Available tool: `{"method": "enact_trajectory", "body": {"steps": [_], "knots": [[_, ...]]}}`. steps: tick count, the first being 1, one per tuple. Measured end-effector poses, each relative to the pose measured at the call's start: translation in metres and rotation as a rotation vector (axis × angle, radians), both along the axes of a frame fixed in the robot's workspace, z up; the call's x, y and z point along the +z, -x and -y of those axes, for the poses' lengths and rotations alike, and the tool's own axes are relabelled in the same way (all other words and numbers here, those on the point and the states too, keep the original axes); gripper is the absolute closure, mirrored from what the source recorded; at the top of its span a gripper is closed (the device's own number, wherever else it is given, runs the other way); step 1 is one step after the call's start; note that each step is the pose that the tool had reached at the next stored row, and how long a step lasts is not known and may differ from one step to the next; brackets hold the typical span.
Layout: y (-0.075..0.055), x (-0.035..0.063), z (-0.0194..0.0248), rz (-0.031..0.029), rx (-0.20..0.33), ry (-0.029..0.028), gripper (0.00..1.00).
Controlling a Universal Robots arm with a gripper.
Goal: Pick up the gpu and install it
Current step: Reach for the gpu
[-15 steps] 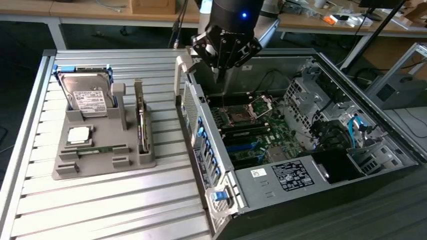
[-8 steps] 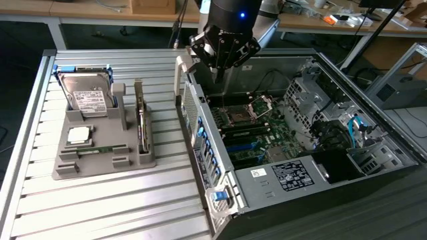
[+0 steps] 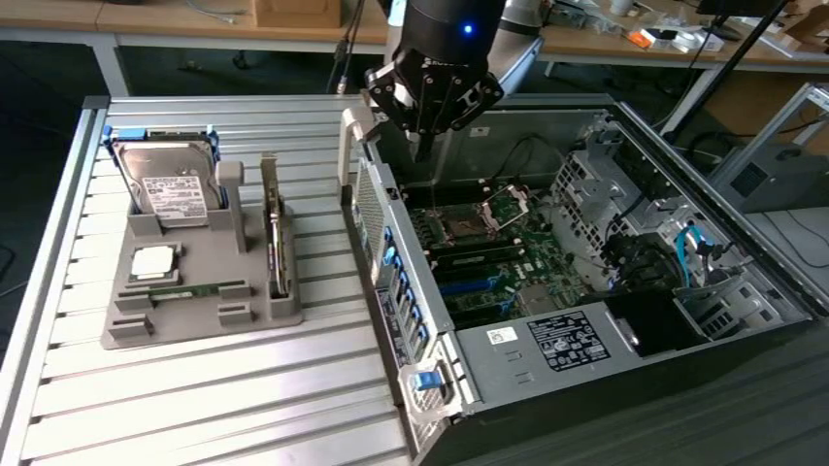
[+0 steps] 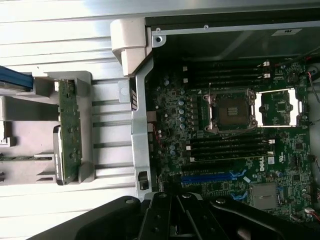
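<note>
The slatted metal table (image 3: 194, 408) runs out of sight at the near edge. The open computer case (image 3: 376, 223) lying on it, at the exterior view's right, is cut off at its near corner. The end of the case under the cables is too dark for me to read.

On the case floor lies the motherboard (image 3: 499, 267), with the bare processor socket (image 3: 463, 226) near its middle and dark memory slots beside it.

The arm is cropped at the top. Its gripper (image 3: 422, 146) hangs over the case's rear wall with the jaws pressed together and the tips bare.

Just beside the case, on the exterior view's left, sits the gray holder (image 3: 194, 325). The hard drive (image 3: 171, 189) leans in its far slot. The gpu (image 3: 275, 233) stands on its long edge in the slot nearest the case, well apart from the gripper. I see it almost edge-on, so its face is hard to make out.

A square silver chip (image 3: 153, 260) lies flat in a recess. The green memory stick (image 3: 194, 289) lies just in front of it.
</note>
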State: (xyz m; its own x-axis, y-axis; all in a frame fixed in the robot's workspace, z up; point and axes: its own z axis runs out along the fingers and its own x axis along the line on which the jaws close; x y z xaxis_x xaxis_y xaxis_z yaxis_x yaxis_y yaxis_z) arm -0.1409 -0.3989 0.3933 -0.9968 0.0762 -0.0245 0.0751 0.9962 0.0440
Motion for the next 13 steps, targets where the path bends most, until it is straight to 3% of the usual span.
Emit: {"method": "enact_trajectory", "body": {"steps": [13], "knots": [[0.0058,0.0,0.0,0.0,0.0,0.0007,0.89]]}}
